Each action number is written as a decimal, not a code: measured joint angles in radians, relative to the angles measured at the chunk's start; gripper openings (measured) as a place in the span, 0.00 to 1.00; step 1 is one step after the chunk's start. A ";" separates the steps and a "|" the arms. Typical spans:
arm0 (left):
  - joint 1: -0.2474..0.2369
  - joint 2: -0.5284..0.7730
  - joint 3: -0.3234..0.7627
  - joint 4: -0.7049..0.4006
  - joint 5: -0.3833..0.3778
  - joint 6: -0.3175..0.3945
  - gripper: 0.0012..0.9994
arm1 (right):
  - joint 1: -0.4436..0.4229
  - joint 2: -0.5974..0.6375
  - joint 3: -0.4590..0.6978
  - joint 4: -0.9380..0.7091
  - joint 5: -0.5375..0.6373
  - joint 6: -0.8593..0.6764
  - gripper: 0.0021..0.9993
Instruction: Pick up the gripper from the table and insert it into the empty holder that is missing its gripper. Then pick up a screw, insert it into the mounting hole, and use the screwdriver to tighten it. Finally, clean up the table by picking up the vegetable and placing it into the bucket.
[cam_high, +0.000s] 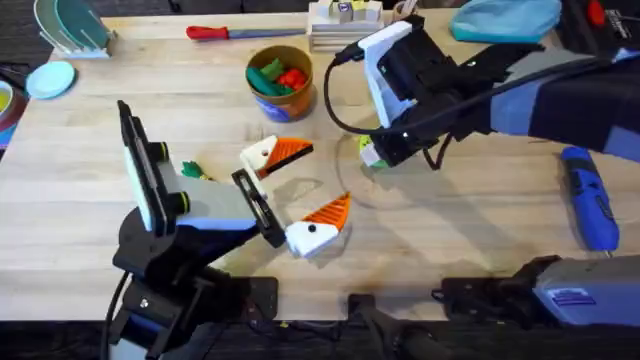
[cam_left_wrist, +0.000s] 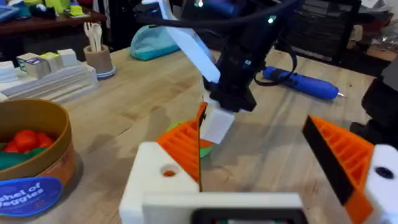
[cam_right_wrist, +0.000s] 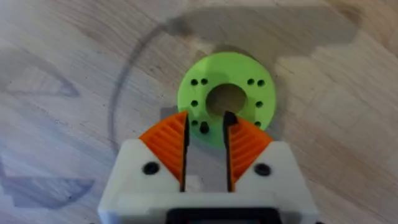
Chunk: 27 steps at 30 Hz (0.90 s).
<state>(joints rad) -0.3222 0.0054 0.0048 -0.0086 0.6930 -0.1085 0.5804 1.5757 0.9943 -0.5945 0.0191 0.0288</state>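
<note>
**A:** How far along are we on the pale wooden table (cam_high: 480, 230)?

**B:** Early to midway, I'd judge. The right gripper (cam_right_wrist: 205, 134) hangs just over the round green plastic disc with a centre hole (cam_right_wrist: 249, 71), which lies near the short tan-walled bucket (cam_high: 283, 100), on its right and base-ward side. That gripper is not closed on anything.

**A:** And the left gripper (cam_high: 298, 190)?

**B:** Spread wide and empty, base-ward of the bucket.

**A:** The bucket itself?

**B:** It holds red and green toy pieces.

**A:** Has the tightening been done?

**B:** Seemingly not. The blue screwdriver lies flat, far to the right of the bucket, with neither gripper near it.

**A:** And the clean-up?

**B:** Not done. The small thin green toy vegetable (cam_high: 192, 170) sits on the table, left of the bucket and base-ward. Whether the mounting step is finished, I cannot tell.
</note>
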 joint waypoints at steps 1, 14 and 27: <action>0.000 0.000 0.000 0.000 0.000 0.000 0.99 | 0.000 0.000 0.000 0.000 0.001 0.001 0.29; 0.000 0.000 0.000 0.000 0.000 0.000 0.99 | 0.000 0.000 0.000 -0.005 0.003 0.000 0.14; 0.000 0.000 0.000 0.000 0.002 0.000 0.99 | 0.000 0.013 0.003 0.001 0.007 0.000 0.01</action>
<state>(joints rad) -0.3222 0.0055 0.0048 -0.0086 0.6952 -0.1085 0.5804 1.5890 0.9977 -0.5934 0.0257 0.0284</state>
